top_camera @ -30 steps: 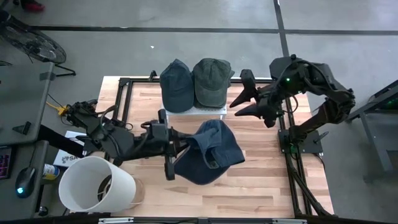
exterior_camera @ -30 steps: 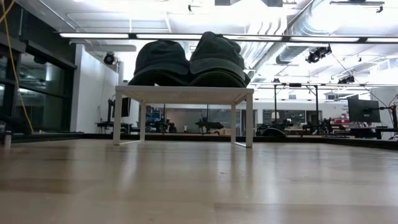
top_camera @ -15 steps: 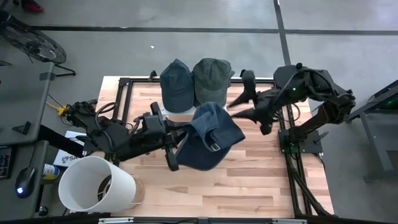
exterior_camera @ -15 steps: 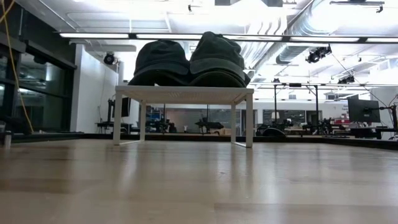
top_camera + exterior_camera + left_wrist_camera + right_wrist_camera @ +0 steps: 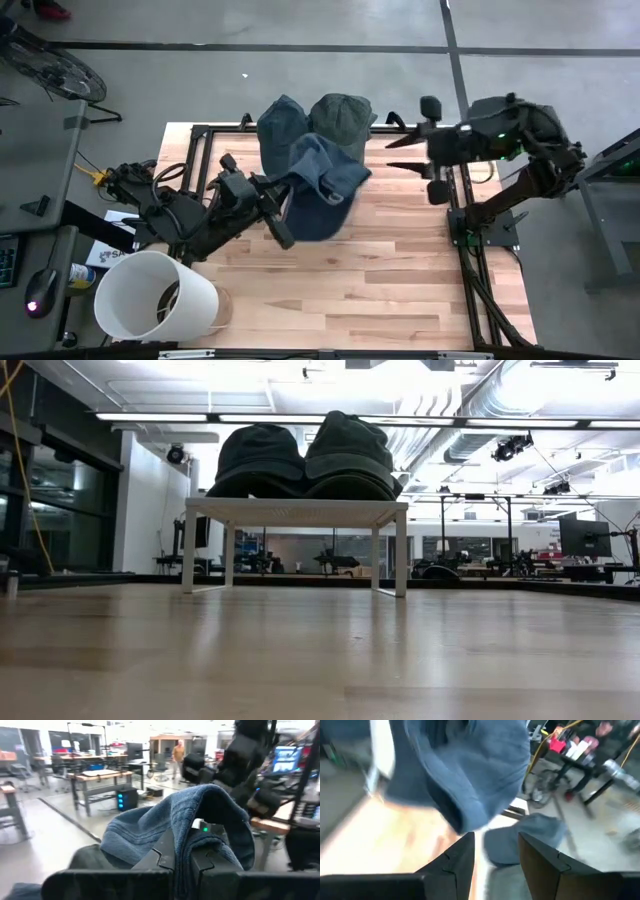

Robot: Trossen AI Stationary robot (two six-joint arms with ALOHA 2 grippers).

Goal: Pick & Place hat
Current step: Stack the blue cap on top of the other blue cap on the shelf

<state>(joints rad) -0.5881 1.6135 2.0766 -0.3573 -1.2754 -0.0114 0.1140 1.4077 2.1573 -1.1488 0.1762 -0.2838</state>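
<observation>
Table (image 5: 400, 290): wooden top, bare across most of the near half; a white bucket (image 5: 155, 300) stands at its left near corner.
White stand (image 5: 295, 512): small raised shelf at the far edge, already carrying a dark blue cap (image 5: 280, 125) and a green cap (image 5: 343, 125) side by side.
Blue hat (image 5: 320, 185): the task's thing, held up off the table, hanging just in front of the stand and overlapping both caps as seen from above.
Left gripper (image 5: 272, 200): clenched on the blue hat's edge; the left wrist view shows fabric pinched between its fingers (image 5: 167, 857).
Right gripper (image 5: 428, 150): released, jaws apart, empty, waiting at the right end of the stand.
Risk, crowding: the shelf looks nearly full, so I judge the hat could push a cap off or slide down the front.
Risk, grip: a hold on one edge lets the hat droop and snag.
Hidden: the low view shows neither arm nor the hat; the free shelf space is covered from above.
Blurred: the right wrist view smears the hat.
</observation>
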